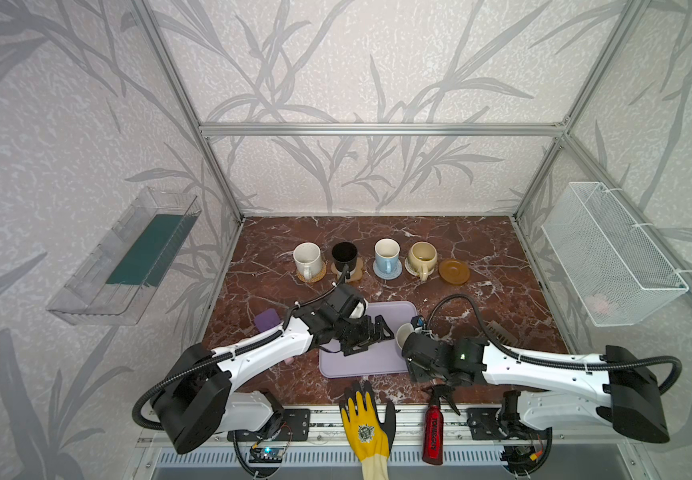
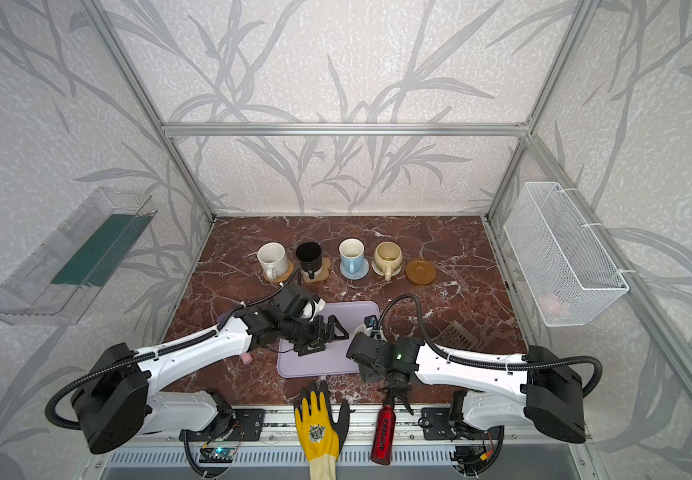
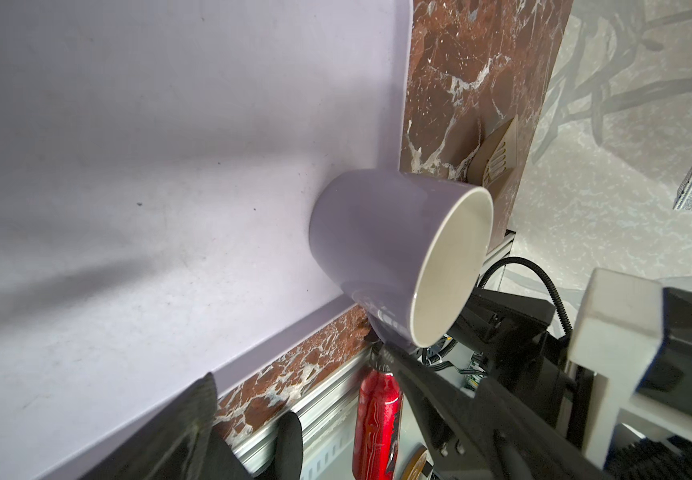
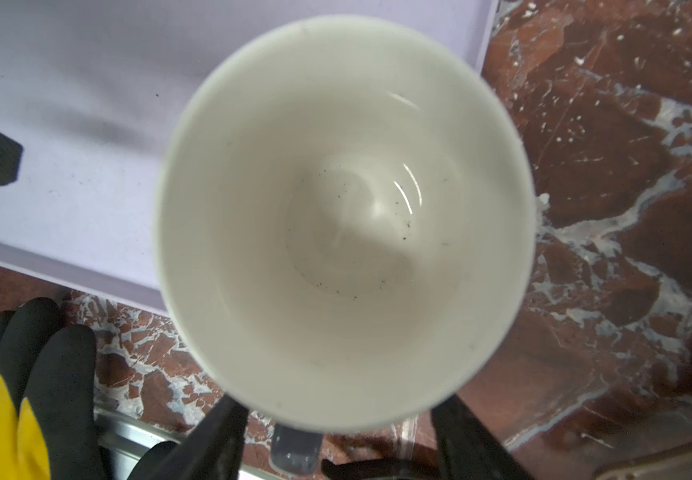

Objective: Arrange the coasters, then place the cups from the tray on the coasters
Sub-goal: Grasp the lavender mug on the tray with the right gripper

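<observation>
Lettering in black runs down the red bottle (image 1: 433, 432) lying just behind the right end effector (image 4: 340, 405), too small to read; the yellow-and-black glove (image 1: 367, 428) beside it bears a round emblem. Glossy lavender mug (image 3: 377, 241) stands upright, mouth up, on the corner of the matte plastic tray (image 1: 394, 311) nearest it, its handle pointing back between that end effector's fingers (image 4: 215, 444), which stand apart on either side without touching it. Dark specks dot its white inside. Left end effector (image 1: 371, 338), jaws wide, hangs over the tray, the mug just off its fingertips. Beyond both, on the red-brown marbled tabletop (image 1: 481, 257), four mugs (image 1: 307, 257) sit on coasters (image 1: 394, 272); a glossy amber disc (image 1: 454, 271) ends the row on the right end effector's side.
</observation>
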`<control>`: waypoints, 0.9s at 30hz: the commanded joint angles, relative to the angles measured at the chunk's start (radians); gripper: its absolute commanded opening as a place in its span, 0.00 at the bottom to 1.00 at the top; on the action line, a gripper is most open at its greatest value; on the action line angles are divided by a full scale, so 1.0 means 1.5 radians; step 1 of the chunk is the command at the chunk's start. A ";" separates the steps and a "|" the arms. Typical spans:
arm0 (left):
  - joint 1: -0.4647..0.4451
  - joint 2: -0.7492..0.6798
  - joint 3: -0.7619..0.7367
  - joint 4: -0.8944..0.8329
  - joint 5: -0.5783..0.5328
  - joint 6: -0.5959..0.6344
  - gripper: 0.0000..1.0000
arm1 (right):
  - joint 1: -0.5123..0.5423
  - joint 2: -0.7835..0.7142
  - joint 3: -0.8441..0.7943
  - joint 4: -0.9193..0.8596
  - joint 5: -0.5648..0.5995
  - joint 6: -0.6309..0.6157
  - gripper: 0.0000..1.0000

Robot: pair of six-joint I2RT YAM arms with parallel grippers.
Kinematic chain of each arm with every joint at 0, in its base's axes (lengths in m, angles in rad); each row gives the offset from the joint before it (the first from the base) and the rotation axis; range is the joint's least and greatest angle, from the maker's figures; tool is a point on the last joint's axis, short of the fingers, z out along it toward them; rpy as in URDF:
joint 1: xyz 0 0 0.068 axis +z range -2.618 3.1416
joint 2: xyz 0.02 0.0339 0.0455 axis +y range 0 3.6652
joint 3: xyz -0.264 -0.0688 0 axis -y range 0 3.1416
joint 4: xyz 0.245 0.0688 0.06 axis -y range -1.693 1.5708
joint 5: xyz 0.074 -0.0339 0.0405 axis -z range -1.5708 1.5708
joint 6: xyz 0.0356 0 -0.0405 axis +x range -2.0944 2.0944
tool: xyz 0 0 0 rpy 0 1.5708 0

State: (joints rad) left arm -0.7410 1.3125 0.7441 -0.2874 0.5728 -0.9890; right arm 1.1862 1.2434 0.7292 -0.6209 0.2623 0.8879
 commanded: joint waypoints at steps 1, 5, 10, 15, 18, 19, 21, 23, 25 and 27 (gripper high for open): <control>-0.003 -0.002 -0.004 0.011 -0.011 -0.010 0.98 | 0.005 -0.002 -0.018 0.018 0.025 0.024 0.60; -0.004 -0.002 -0.003 0.007 -0.013 -0.007 0.98 | 0.005 0.009 -0.024 0.028 0.026 0.031 0.50; -0.005 -0.005 -0.004 0.005 -0.016 -0.009 0.98 | 0.010 0.017 -0.033 0.051 0.028 0.033 0.41; -0.006 -0.009 -0.006 0.001 -0.019 -0.010 0.98 | 0.014 0.020 -0.043 0.067 0.031 0.041 0.34; -0.006 -0.010 -0.007 0.000 -0.022 -0.011 0.98 | 0.020 0.017 -0.050 0.068 0.042 0.052 0.31; -0.007 -0.010 -0.006 -0.001 -0.022 -0.012 0.98 | 0.020 0.016 -0.052 0.070 0.043 0.055 0.30; -0.007 -0.009 -0.006 0.000 -0.022 -0.012 0.98 | 0.023 0.013 -0.058 0.074 0.044 0.058 0.25; -0.008 -0.009 -0.004 0.001 -0.022 -0.014 0.98 | 0.023 0.011 -0.061 0.077 0.044 0.060 0.22; -0.008 -0.010 -0.002 0.001 -0.022 -0.015 0.98 | 0.025 0.007 -0.062 0.077 0.046 0.060 0.19; -0.009 -0.011 0.008 -0.009 -0.024 -0.012 0.98 | 0.027 0.002 -0.062 0.076 0.050 0.060 0.13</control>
State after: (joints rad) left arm -0.7483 1.3125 0.7433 -0.2832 0.5507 -0.9985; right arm 1.2179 1.2633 0.6491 -0.4973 0.3012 0.9607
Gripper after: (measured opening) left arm 0.981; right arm 0.165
